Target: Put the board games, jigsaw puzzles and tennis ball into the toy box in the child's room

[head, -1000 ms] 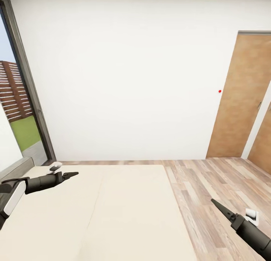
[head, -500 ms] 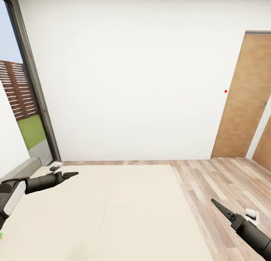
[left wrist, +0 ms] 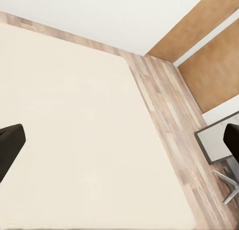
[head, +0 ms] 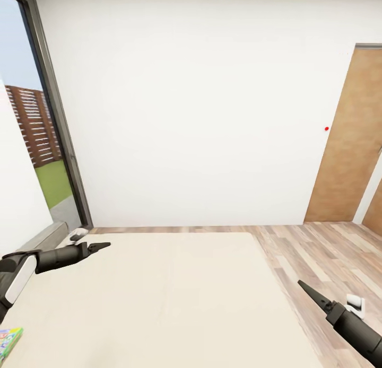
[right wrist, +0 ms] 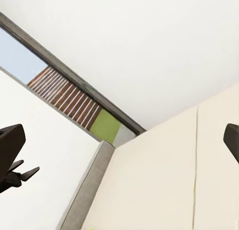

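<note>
risk: board game (head: 9, 340) barely in frame on bed (head: 159, 294), reach may miss | left gripper (head: 101, 246), right gripper (head: 307, 292) (both jaws spread, empty)

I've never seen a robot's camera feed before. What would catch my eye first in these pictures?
Most striking is the big cream bed spreading across the lower part of the head view, with two dark arms reaching over it: the left gripper above the mattress, the right gripper at its floor-side edge. Next come the wood-panel door at the right, a tall window at the left, and the corner of a colourful board game at the bed's near left edge.
</note>
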